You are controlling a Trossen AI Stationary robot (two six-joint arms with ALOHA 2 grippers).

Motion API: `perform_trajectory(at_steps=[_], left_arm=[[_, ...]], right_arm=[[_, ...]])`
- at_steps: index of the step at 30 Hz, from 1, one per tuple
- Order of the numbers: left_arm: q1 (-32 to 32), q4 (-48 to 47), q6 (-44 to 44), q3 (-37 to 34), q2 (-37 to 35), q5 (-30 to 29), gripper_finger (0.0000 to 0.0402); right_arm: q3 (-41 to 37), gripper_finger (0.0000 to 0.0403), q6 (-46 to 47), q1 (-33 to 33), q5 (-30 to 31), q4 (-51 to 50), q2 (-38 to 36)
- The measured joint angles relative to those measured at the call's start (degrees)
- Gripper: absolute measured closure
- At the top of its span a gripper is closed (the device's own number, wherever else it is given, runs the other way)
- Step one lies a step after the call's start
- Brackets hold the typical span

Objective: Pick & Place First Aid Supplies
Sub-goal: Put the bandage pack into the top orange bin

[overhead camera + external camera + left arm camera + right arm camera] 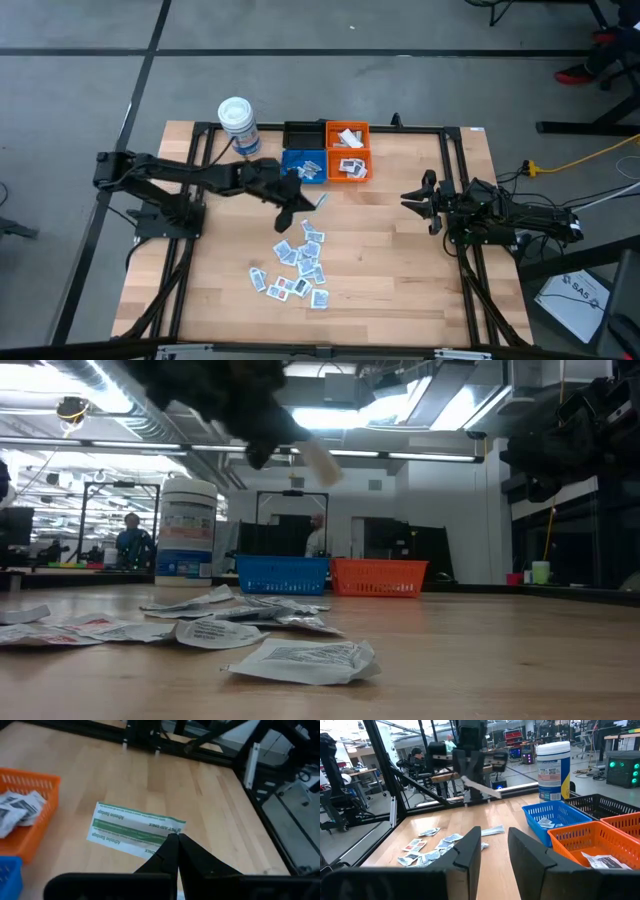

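Note:
My left gripper (303, 197) is shut on a white adhesive-bandage strip with green print (134, 830), above the table just near of the blue bin (303, 166). In the low view the strip (320, 461) sticks out below the gripper (262, 435). Several small white sachets (300, 266) lie flat in a loose pile on the table's middle. The orange bin (347, 153) holds a few sachets. My right gripper (494, 842) waits open at the table's right side (420, 198), with nothing between its fingers. My left gripper pinches the strip at one short end (164, 839) between its two fingertips. The fingers slant down from the table's left and cross the strip at one end. The strip (481, 788) juts out sideways from the fingers, tilted, lifted clear of the table.
A black bin (303, 134) stands behind the blue one. A white lidded tub (238, 125) stands at the far left. A black frame rail (452, 170) edges the table. Bare wood (390, 270) lies between the pile and my right arm.

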Motion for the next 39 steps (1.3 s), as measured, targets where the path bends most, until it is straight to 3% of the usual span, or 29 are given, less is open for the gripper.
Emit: perform_trajectory(at_steps=[12,23,30,39], left_arm=[[8.3,-7.2,4.6,20.5,15.8,0.3,0.0400],[14.6,-8.7,6.6,37.3,29.9,-3.2,0.0400],[18.5,-11.6,7.6,42.5,36.7,-6.4,0.0400],[22.8,-13.4,9.0,42.9,40.2,-7.4,0.0400]], right_arm=[[0.0,0.0303,0.0,0.0,0.0,0.0,0.0],[0.0,0.0303,0.0,0.0,0.0,0.0,0.0],[0.0,0.0303,0.0,0.0,0.0,0.0,0.0],[0.0,0.0303,0.0,0.0,0.0,0.0,0.0]])
